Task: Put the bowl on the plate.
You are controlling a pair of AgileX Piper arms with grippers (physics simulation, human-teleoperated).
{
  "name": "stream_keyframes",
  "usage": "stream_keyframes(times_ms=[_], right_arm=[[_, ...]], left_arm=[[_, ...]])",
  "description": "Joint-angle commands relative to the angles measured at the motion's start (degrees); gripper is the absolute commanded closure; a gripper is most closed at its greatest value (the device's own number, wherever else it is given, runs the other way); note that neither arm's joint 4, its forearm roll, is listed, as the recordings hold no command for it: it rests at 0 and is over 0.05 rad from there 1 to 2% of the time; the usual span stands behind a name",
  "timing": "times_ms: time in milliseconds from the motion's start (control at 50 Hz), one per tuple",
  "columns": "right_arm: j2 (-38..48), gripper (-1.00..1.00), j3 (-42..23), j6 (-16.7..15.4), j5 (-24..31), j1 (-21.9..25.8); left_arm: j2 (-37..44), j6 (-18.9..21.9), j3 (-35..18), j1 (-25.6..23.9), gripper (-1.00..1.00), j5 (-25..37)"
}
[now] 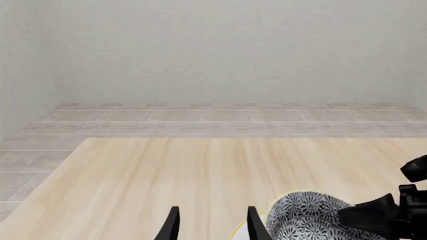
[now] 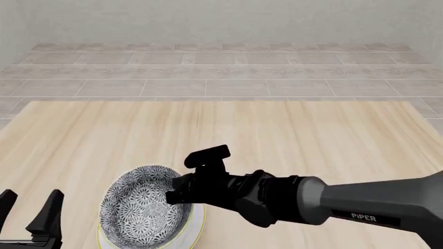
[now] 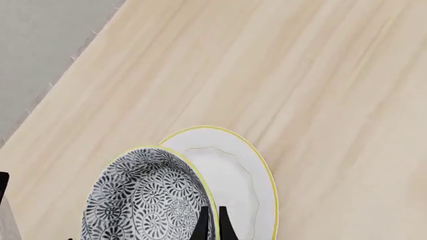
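Nearest the camera in the front view, the left gripper (image 2: 31,211) waits at the near left corner of the pale wood-grain worktop (image 2: 291,135), its two black fingers spread apart with nothing between them. It sits just beside the crockery but touches none of it.

Next comes the round deep bowl with the dense grey-and-white floral pattern and thin yellowish rim (image 2: 142,210). The right gripper (image 3: 211,223) is pinching its rim, one finger inside the wall and one outside, with only the rim's thickness between them. The bowl is tilted and overlaps the plain white round flat plate with the yellow-gold edge (image 3: 243,180). In the right wrist view it covers one side of the plate while a broad crescent of white lies bare on the other side.

So, as I judge it, the carrying is nearly done: the bowl is over the plate, yet off-centre and still in the grip (whether its base already rests on the plate I cannot tell, since the contact is hidden). What is left is to centre it, set it level, open the fingers and lift away.

Beyond, the worktop runs on to a grey tiled floor (image 2: 221,78) and a plain wall.
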Motion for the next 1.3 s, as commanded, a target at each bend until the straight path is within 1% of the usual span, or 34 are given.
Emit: stream_keyframes(times_ms=[20, 540, 1300], right_arm=[[0.6, 1.0, -0.2, 1.0, -0.7, 0.5], [3.1, 1.0, -1.5, 0.1, -0.9, 0.1], [5.0, 1.0, -1.5, 0.7, -1.7, 0.4]], left_arm=[[0.0, 0.0, 0.0, 0.0, -1.0, 0.0], [0.0, 0.0, 0.0, 0.0, -1.0, 0.0], [0.0, 0.0, 0.0, 0.0, -1.0, 0.0]])
